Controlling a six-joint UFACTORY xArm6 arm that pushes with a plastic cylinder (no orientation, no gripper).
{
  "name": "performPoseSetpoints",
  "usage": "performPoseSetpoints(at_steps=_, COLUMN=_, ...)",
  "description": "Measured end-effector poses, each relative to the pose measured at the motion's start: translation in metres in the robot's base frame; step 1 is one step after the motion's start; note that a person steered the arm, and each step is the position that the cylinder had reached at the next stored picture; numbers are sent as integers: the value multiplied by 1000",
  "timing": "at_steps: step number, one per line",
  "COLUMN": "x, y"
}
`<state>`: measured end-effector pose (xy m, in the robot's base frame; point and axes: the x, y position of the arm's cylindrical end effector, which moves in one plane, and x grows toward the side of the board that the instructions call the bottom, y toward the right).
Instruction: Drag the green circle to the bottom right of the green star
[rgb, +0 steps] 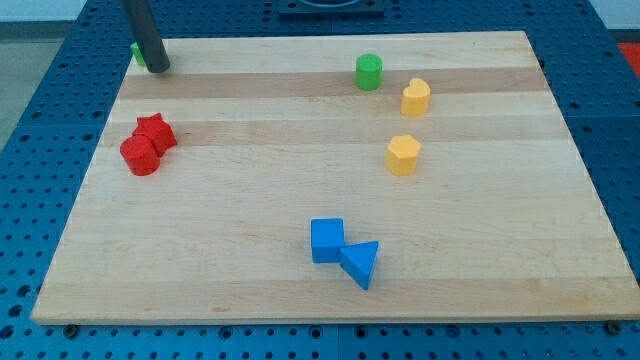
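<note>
The green circle stands near the view's top, right of centre, on the wooden board. The green star sits at the board's top left corner and is mostly hidden behind my rod; only a sliver of green shows. My tip rests on the board just in front of the star. The circle is far to the right of the tip and the star.
A yellow block sits just right of the green circle, another yellow block below it. A red star and red cylinder touch at the left. A blue cube and blue triangle touch near the bottom.
</note>
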<state>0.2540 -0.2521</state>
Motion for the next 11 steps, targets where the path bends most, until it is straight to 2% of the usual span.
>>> performPoseSetpoints(at_steps=1, x=5, y=39)
performPoseSetpoints(at_steps=3, x=36, y=157)
performPoseSetpoints(at_steps=4, x=14, y=158)
performPoseSetpoints(at_steps=5, x=-2, y=208)
performPoseSetpoints(at_steps=7, x=-16, y=440)
performPoseSetpoints(at_steps=8, x=-20, y=441)
performPoseSetpoints(at_steps=10, x=20, y=387)
performPoseSetpoints(at_steps=11, x=34, y=387)
